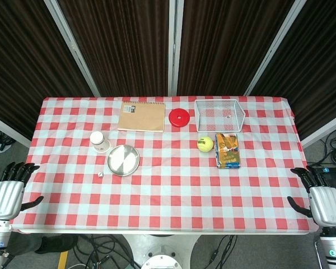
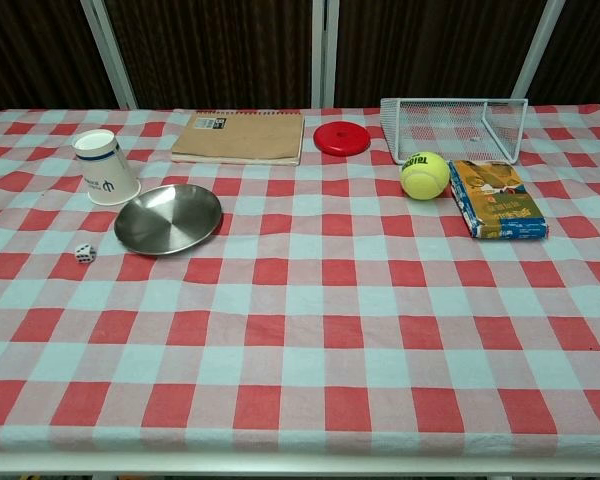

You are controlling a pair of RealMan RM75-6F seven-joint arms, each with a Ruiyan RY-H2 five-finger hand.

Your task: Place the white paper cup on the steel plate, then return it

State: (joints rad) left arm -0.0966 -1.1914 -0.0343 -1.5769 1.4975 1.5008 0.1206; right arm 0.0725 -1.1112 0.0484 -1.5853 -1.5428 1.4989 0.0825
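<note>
Left hand (image 1: 7, 196) sat at the lower left edge of the head view, fingers spread, holding nothing, off the near corner of the desk (image 1: 168, 207). Right hand (image 1: 323, 200) sat at the lower right edge, likewise spread and empty. Neither hand showed in the chest view.

White paper cup (image 2: 105, 167) stood upside down at the left of the chest view, base up, mouth on the checked cloth. Its long axis ran near vertical, with a slight lean toward the upper left as seen from the chest camera. A blue band ringed the cup near its base and a small blue mark faced the camera. Steel plate (image 2: 168, 219) lay flat just beside the cup, lower right of it; whether the two touched could not be told. A small die (image 2: 85, 254) lay near the plate's lower left edge.

Judged step: task not yet begun; first reach for the cup pending. The left hand looked the nearer one. A good approach would come from the cup's open left side, closing around mid-wall with light pressure, since thin paper likely crushes. Lift should clear the plate rim before moving across, then lower straight down at plate centre to keep the cup steady. The die should be avoided on the way in.
</note>
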